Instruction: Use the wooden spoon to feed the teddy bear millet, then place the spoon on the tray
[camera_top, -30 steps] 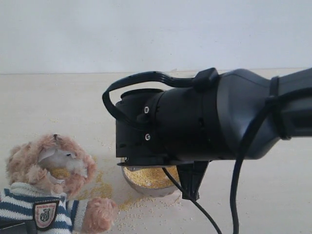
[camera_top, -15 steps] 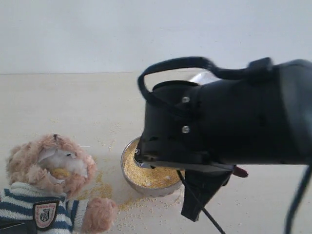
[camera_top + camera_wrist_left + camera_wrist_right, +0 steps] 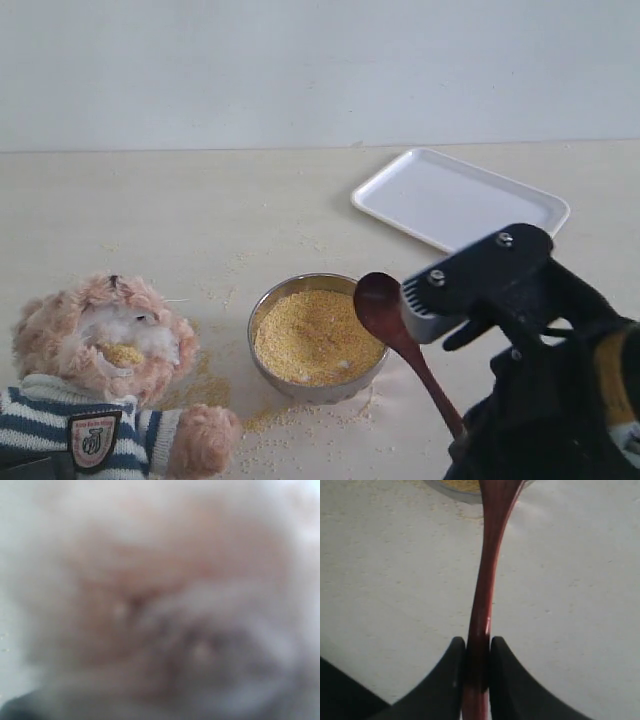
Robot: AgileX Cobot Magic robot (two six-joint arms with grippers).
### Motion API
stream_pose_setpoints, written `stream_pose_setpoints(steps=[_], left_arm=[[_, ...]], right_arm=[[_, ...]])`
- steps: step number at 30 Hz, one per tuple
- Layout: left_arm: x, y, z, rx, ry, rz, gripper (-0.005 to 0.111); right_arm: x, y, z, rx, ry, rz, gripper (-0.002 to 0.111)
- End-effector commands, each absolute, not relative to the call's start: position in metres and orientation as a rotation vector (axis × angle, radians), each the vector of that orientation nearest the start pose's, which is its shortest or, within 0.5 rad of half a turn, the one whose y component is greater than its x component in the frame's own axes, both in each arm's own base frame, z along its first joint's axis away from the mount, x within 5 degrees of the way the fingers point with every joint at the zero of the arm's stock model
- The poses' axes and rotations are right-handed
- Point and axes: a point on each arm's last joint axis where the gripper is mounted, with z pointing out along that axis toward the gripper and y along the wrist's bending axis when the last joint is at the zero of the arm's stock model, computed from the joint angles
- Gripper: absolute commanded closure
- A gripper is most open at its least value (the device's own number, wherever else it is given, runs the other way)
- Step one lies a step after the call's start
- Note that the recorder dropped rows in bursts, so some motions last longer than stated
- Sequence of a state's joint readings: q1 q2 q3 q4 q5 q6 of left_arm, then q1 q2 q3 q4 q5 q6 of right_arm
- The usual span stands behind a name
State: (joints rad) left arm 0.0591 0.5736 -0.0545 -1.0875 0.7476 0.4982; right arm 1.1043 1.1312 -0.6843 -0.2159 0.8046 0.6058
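The teddy bear sits at the lower left in its striped sweater, with a clump of millet on its muzzle. Millet fills the steel bowl in the middle. My right gripper is shut on the thin handle of the wooden spoon. The spoon's round bowl hangs above the steel bowl's right rim and looks empty. The white tray lies at the back right with nothing on it. The left wrist view is a blur of tan and white fur, so the left gripper's fingers cannot be made out.
Loose millet grains are scattered on the pale tabletop between the bear and the steel bowl and in front of the bowl. My right arm's black body fills the lower right corner of the exterior view.
My right arm has swung from in front of the camera down to the lower right, uncovering the steel bowl and the tray. The spoon now shows, hanging over the bowl's right rim.
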Motion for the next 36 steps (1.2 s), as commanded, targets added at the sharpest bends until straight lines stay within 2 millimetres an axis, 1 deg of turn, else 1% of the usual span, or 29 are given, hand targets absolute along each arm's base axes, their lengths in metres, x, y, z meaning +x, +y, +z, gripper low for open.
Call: stream_pose_setpoints(steps=[1, 5, 13, 17, 22, 25, 28, 31, 36], left_arm=[[0.072, -0.051, 0.171, -0.316, 2.361, -0.979, 0.102], [0.072, -0.051, 0.171, -0.316, 2.361, -0.979, 0.102], [0.072, -0.051, 0.171, -0.316, 2.361, -0.979, 0.102], [0.072, -0.051, 0.171, -0.316, 2.361, -0.979, 0.102], [0.072, -0.051, 0.171, -0.315, 2.362, -0.981, 0.102], [0.072, -0.051, 0.171, -0.315, 2.362, -0.981, 0.102], [0.072, -0.051, 0.171, -0.315, 2.362, -0.981, 0.102], [0.072, -0.051, 0.171, -0.315, 2.362, -0.981, 0.102], [0.072, -0.051, 0.171, -0.317, 2.36, -0.977, 0.102]], right_arm=[[0.086, 0.153, 0.24, -0.702, 2.6, 0.475, 0.106], [0.081, 0.143, 0.235, -0.703, 2.613, 0.461, 0.106], [0.082, 0.144, 0.236, -0.725, 2.592, 0.455, 0.106], [0.081, 0.145, 0.237, -0.858, 2.531, 0.459, 0.106], [0.09, 0.139, 0.236, -0.957, 2.521, 0.482, 0.106], [0.099, 0.132, 0.236, -0.962, 2.533, 0.527, 0.106], [0.109, 0.122, 0.237, -1.0, 2.523, 0.495, 0.106], [0.114, 0.116, 0.24, -1.084, 2.508, 0.445, 0.106], [0.122, 0.117, 0.238, -1.113, 2.565, 0.414, 0.106]])
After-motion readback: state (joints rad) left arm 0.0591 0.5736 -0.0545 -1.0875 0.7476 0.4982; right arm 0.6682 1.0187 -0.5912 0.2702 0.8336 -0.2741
